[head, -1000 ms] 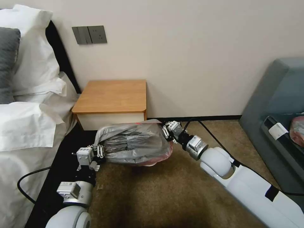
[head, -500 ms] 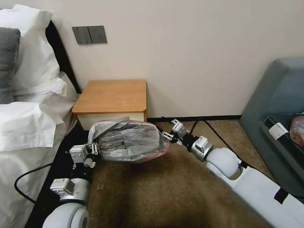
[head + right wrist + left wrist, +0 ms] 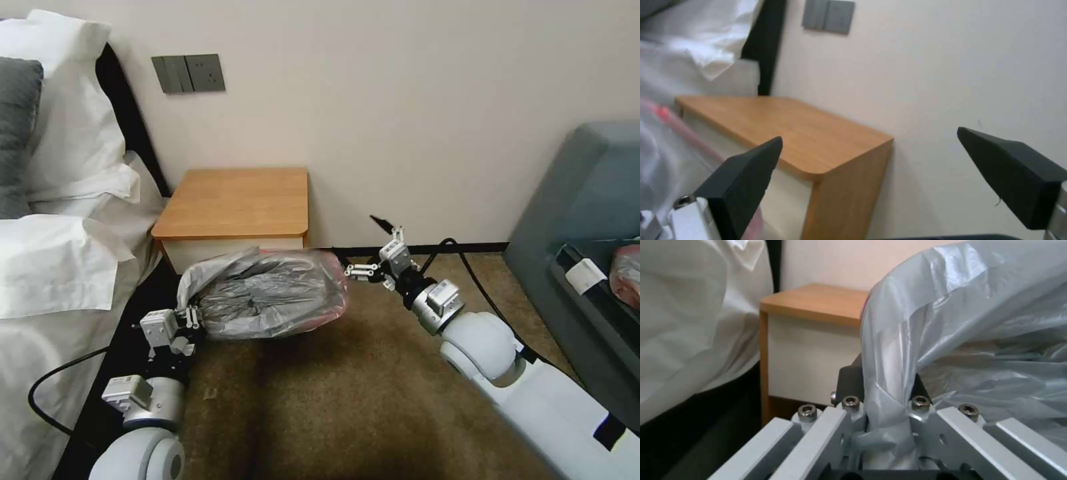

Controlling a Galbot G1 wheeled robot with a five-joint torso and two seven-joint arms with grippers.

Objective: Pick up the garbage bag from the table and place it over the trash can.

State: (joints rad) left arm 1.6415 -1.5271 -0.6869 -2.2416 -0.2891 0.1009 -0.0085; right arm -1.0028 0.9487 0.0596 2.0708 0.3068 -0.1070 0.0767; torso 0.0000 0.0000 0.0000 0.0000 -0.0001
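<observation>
Since a second ago, head view: right gripper (image 3: 369, 245) has let go and backed off, jaws spread; one garbage bag (image 3: 267, 293) hangs before one table (image 3: 237, 200), above the carpet. Left wrist view: left gripper (image 3: 882, 413) clenched on bag edge. Right wrist view: two fingers (image 3: 742, 180) apart, empty. Advice: regrip the opposite rim before spreading.

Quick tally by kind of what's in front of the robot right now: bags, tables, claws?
Garbage bags: 1, the garbage bag, pinched at one end by the left claw
Tables: 1, the table
Claws: 2, with the right claw open beside the bag
Total: 4
</observation>
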